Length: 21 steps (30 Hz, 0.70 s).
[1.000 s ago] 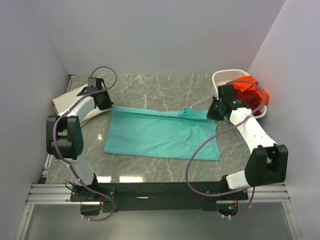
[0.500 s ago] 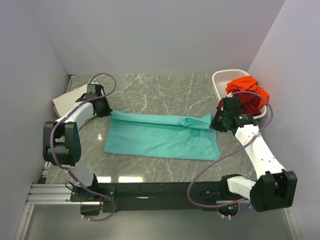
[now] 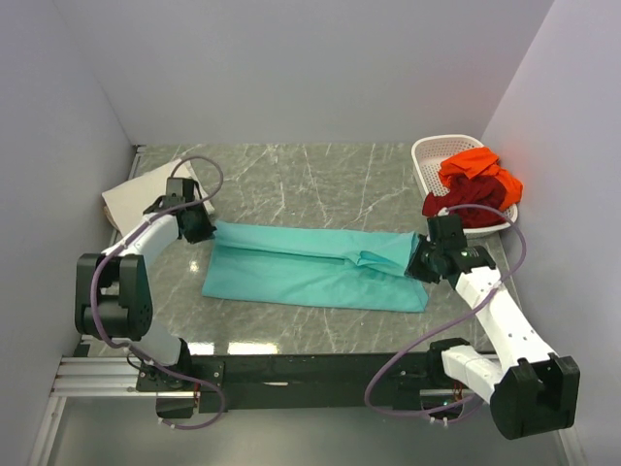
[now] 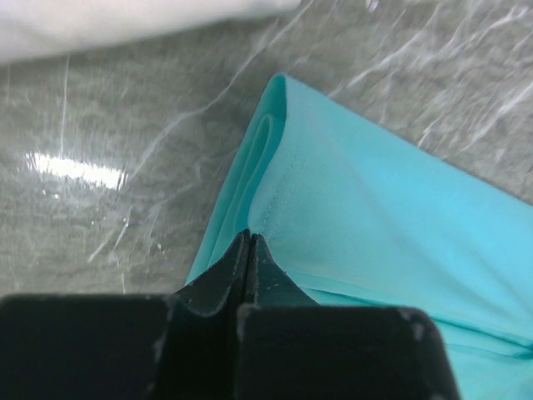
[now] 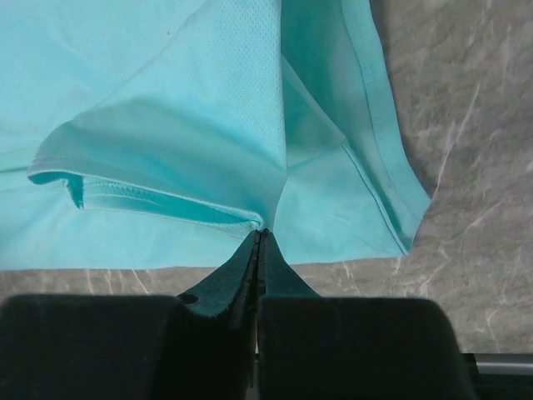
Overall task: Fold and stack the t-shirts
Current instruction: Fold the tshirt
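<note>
Currently the teal t-shirt [image 3: 310, 277] lies mid-tabletop, first fold unfinished; left hand [image 3: 206, 231] (9 o'clock) and right hand [image 3: 417, 269] (3 o'clock) each pinch its edge, fully closed. Orange t-shirt [image 3: 480, 167], 2 o'clock, awaits folding.

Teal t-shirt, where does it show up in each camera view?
Top external: teal t-shirt stretched left to right at picture centre.
Left wrist: teal t-shirt fills the right side and lower centre.
Right wrist: teal t-shirt covers the upper left and centre.
Shared landmark: grey marble tabletop, seen in all three.
</note>
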Available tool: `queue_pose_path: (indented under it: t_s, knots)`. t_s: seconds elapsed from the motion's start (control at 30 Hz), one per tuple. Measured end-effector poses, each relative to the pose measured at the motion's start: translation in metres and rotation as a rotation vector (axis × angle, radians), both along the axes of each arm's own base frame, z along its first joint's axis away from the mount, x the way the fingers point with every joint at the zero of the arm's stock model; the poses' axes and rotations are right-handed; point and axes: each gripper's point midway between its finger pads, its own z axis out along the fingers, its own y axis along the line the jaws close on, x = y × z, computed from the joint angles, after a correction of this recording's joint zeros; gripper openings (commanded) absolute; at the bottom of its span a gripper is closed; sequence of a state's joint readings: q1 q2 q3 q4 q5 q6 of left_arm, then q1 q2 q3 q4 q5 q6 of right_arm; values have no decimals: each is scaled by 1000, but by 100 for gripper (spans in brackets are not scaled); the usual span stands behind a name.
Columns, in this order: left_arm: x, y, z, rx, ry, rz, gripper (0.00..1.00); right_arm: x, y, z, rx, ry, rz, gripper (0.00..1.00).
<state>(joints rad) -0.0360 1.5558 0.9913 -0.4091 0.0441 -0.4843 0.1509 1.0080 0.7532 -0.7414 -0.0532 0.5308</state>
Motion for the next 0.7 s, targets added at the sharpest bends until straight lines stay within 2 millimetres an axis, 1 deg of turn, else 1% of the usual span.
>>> queue_pose_path:
  t_s: [0.2,0.27,0.3,0.33,0.37,0.43,0.47,0.53,0.6,0.7]
  knots:
    - [-23,2,-14,0,44,25,1,-13,5,-14,5,36,8,0]
    - [-27,3,-15,-1,49,33,5,-14,7,-15,2,40,8,0]
    - [-28,3,-15,-3,50,37,17,-14,8,-16,1,42,9,4]
    - [-29,3,-15,-1,48,36,27,-15,10,-16,1,43,8,13]
    - [-30,3,-14,-3,47,40,36,-15,12,-16,2,45,9,33]
    - [-32,3,-11,-3,46,47,54,-17,15,-17,-5,49,14,43]
    - [-33,4,-9,-3,44,51,55,-20,17,-17,-10,53,21,49]
    - [-34,4,-1,-6,25,57,57,-24,22,-18,-25,60,37,52]
    - [-34,4,8,-6,6,57,56,-30,27,-17,-42,64,63,52]
    - [-30,3,27,-11,-34,54,56,-30,41,-9,-34,36,108,52]
